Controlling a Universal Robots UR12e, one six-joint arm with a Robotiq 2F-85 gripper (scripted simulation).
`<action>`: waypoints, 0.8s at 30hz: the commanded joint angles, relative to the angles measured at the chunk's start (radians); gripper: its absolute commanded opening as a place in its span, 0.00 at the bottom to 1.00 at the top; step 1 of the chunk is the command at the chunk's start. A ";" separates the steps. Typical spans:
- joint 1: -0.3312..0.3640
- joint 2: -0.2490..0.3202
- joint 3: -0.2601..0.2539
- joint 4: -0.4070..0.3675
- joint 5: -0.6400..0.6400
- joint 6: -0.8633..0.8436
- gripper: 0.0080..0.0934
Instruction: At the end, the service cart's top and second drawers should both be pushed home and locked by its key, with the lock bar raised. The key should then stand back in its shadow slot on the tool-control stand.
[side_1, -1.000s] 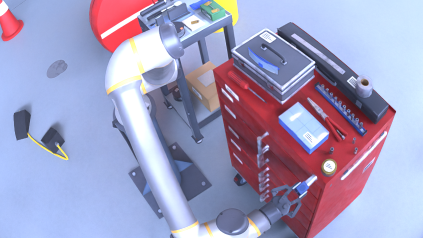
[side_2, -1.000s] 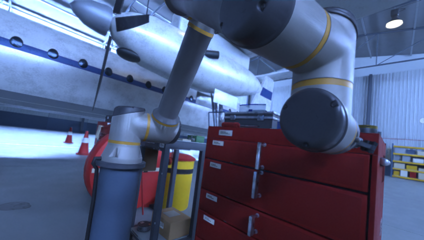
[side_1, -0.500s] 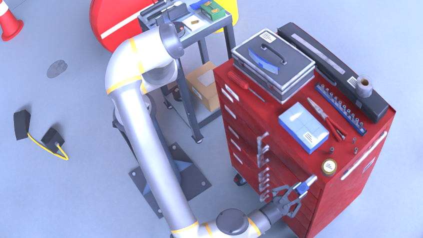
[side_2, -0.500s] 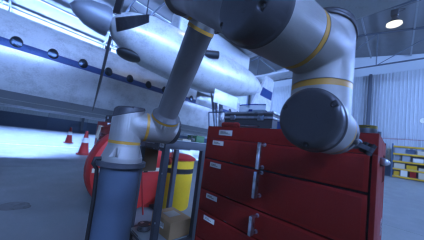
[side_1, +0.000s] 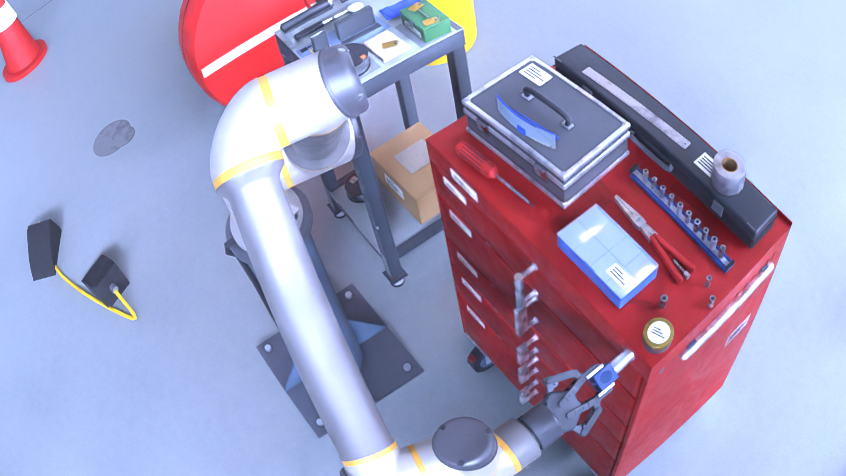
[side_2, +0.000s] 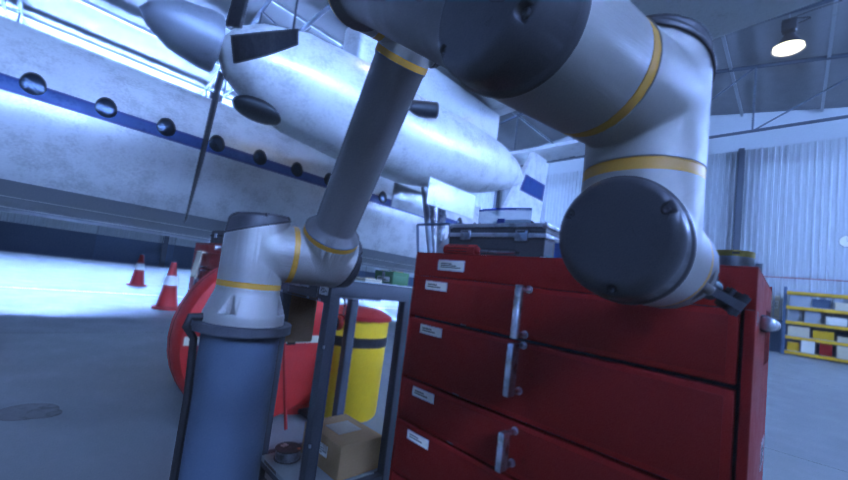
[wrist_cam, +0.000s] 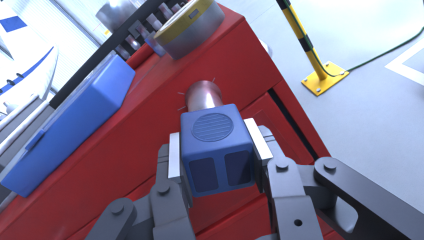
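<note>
The blue-headed key (wrist_cam: 215, 150) sits with its metal shank (wrist_cam: 204, 96) against the front of the red service cart (side_1: 591, 248), at the upper right corner of the drawer face. The top drawer (side_2: 571, 321) and the second drawer (side_2: 559, 386) lie flush with the cart's front, each with a vertical metal handle (side_2: 516, 315). The tool-control stand (side_1: 370, 41) stands behind the arm, left of the cart. The lock bar is not clear to me. My gripper (wrist_cam: 218, 160) is closed around the key's blue head (side_1: 603, 376).
A grey tool case (side_1: 547, 127), a blue box (side_1: 606, 254), pliers, a socket rail and a yellow-rimmed tin (side_1: 658, 334) crowd the cart top. A cardboard box (side_1: 408, 171) sits under the stand. A yellow-and-black post (wrist_cam: 312, 56) stands on the floor to the right.
</note>
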 joint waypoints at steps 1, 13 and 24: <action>0.000 -0.001 -0.001 0.001 -0.001 0.007 0.00; 0.000 -0.001 -0.001 0.001 -0.001 0.097 0.00; 0.000 -0.001 -0.001 0.001 -0.001 0.183 0.00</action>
